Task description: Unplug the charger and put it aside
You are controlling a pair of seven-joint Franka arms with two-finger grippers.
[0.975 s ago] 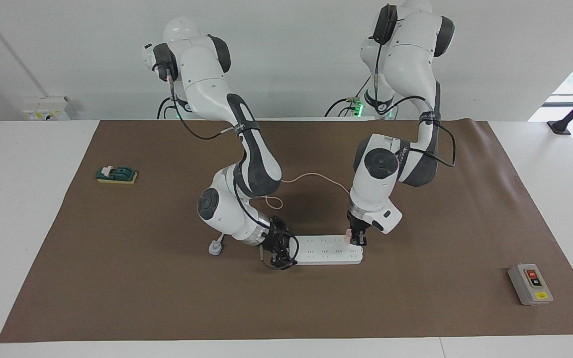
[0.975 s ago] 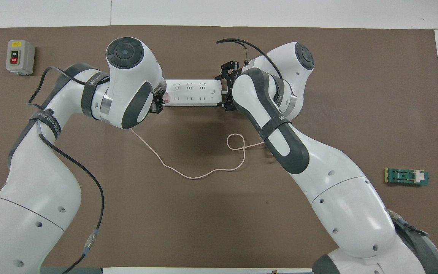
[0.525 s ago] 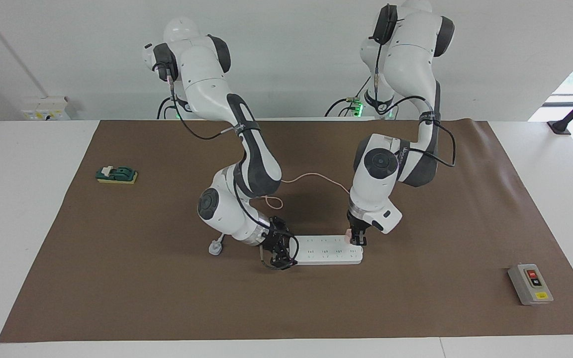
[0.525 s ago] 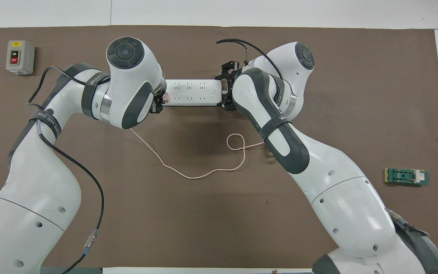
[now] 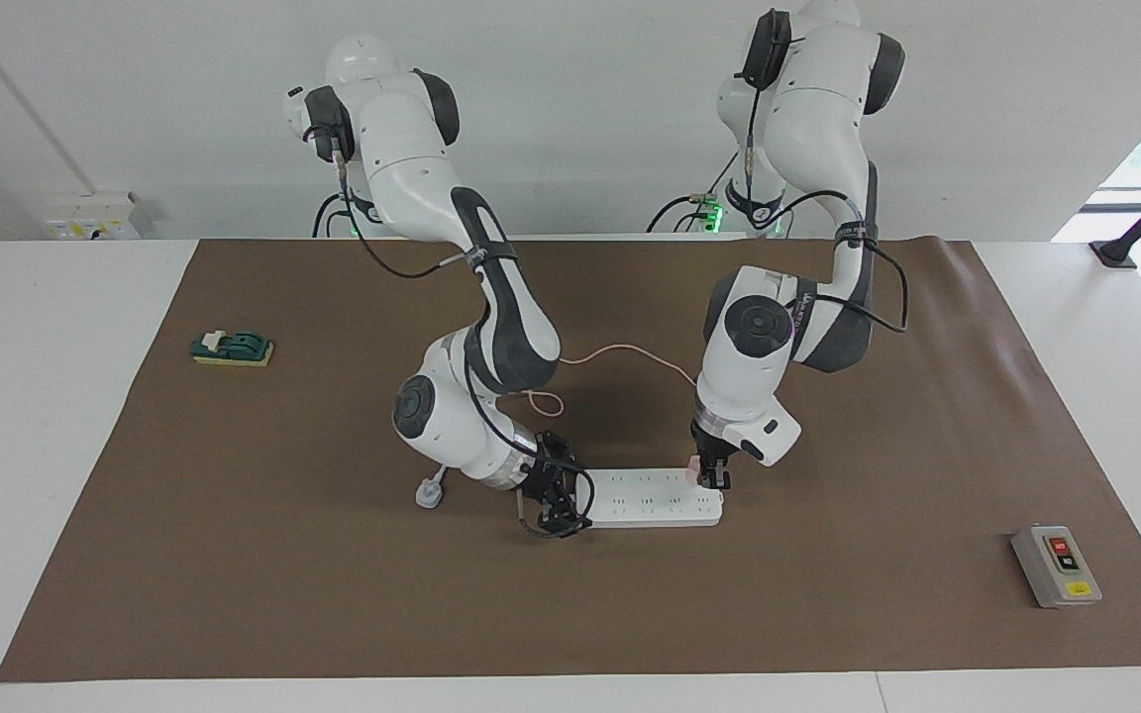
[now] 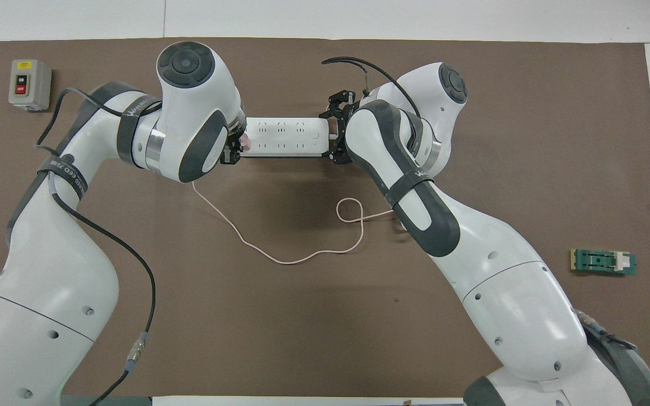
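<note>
The small pink charger (image 5: 694, 467) sits in the white power strip (image 5: 655, 497) at the strip's end toward the left arm. Its thin pink cable (image 5: 620, 349) runs toward the robots and loops on the mat. My left gripper (image 5: 712, 476) stands upright over that end, shut on the charger. My right gripper (image 5: 551, 507) is shut on the strip's other end. In the overhead view the charger (image 6: 244, 145) shows beside the left gripper (image 6: 233, 153), and the right gripper (image 6: 336, 134) is at the end of the strip (image 6: 285, 137). The cable (image 6: 280, 260) also shows there.
A grey-white three-pin plug (image 5: 429, 492) lies beside the right arm's wrist. A grey switch box (image 5: 1056, 565) (image 6: 30, 83) sits at the left arm's end of the brown mat (image 5: 828, 614). A green block (image 5: 232, 348) (image 6: 603, 262) sits at the right arm's end.
The left arm's wrist has shifted slightly and its gripper has risen a little at the strip's end. The strip, cable and right gripper have not visibly moved.
</note>
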